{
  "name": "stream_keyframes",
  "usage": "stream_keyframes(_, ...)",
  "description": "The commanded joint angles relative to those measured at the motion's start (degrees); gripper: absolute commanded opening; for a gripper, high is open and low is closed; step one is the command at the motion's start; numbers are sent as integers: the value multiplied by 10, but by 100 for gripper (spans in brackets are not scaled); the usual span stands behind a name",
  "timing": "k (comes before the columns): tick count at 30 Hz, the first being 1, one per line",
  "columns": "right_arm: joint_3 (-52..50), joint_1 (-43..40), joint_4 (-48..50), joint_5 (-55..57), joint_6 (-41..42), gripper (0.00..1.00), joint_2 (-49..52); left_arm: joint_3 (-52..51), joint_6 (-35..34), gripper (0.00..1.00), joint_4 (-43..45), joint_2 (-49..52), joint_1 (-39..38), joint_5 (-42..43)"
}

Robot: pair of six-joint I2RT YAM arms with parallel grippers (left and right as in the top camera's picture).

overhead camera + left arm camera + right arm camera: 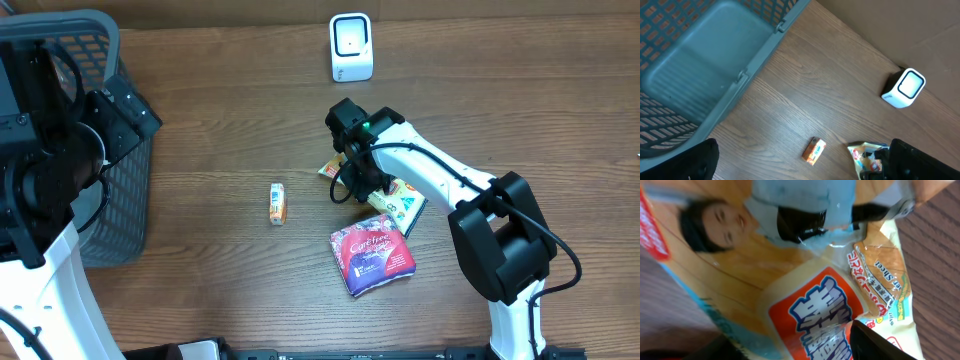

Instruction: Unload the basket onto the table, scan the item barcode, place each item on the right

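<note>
Snack packet (405, 203): long axis diagonal overhead, far-left to near-right; printed portrait legible only from right wrist (close up). Right gripper (358, 182) atop it, opening unclear; left gripper (120, 115) spread wide, empty.

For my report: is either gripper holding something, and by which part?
The left gripper holds nothing. The right gripper is over the snack packets; a hold cannot be told.

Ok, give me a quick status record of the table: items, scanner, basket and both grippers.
scanner: white, upright, far side of the table
right gripper: low over the yellow snack packet; jaws unclear
red packet: flat, on the near side of the yellow one
small orange box: alone, left of the packets
basket: left edge of the table
left gripper: open, above the basket, holding nothing
barcode: none visible
</note>
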Motion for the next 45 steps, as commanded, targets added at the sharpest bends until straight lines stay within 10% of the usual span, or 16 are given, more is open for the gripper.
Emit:
stream_keyframes(1, -22, -10, 13, 22, -1, 60, -1, 4, 9, 100, 1, 2, 3, 1)
stream_keyframes(9, -12, -22, 29, 18, 79, 5, -1, 4, 9, 100, 1, 2, 3, 1)
stream_keyframes(20, 162, -92, -101, -323, 82, 4, -2, 4, 9, 100, 1, 2, 3, 1)
stream_keyframes(29, 178, -219, -159, -751, -82, 4, -2, 4, 9, 100, 1, 2, 3, 1)
stream_keyframes(45, 171, -231, -353, -852, -288, 3, -2, 4, 9, 99, 1, 2, 3, 1)
